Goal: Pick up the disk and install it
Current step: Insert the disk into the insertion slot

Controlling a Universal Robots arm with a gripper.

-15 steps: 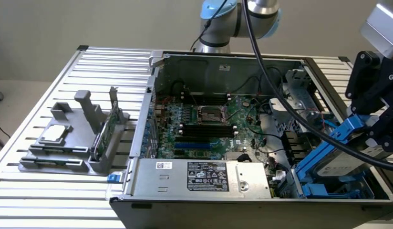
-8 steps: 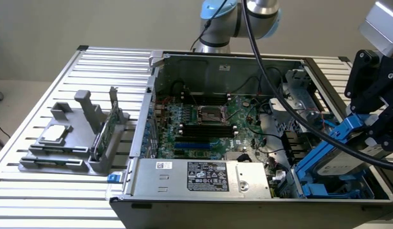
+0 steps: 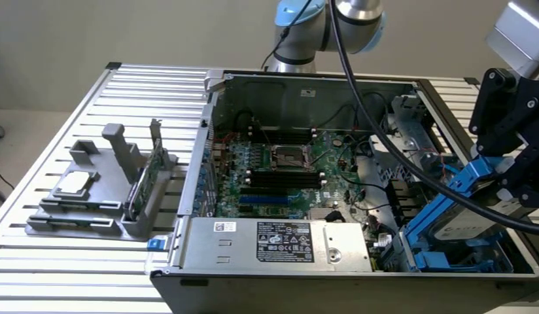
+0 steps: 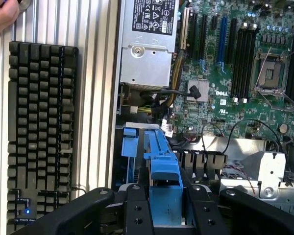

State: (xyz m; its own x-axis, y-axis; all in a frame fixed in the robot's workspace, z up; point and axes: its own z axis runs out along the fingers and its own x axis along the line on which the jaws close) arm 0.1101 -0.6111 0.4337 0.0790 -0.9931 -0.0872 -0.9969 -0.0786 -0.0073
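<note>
One disk (image 3: 466, 227) is in my pincer (image 3: 498, 178) right now. The pincer is closed on it. In the wrist view I see the black fingers (image 4: 137, 210) pressing on both sides of the disk's blue frame (image 4: 164, 169).

From the exterior view, the disk is on that view's right, at the front corner of the open computer case (image 3: 295, 78). It is tilted, not flat. Its high end is up in the pincer. Its low end points down into the blue bay (image 3: 457, 263) inside the case. I cannot tell if it touches the bay.

A thick black cable (image 3: 383, 131) runs down from the arm, across the case and past the disk.

Inside the case I see the big green board (image 3: 287, 170). The silver power box (image 3: 278, 242) sits at the front of the case, just beside the bay.

The case stands on a table (image 3: 78, 281) made of metal slats. On the exterior view's left, well apart from the disk, is a grey holder (image 3: 86, 219). A small silver chip (image 3: 76, 183) lies on it, and a thin card (image 3: 146, 176) stands up in it.

In the wrist view a dark keyboard (image 4: 39, 132) lies on the table beside the case. A person's hand (image 4: 2, 17) is near the far end of the keyboard.
</note>
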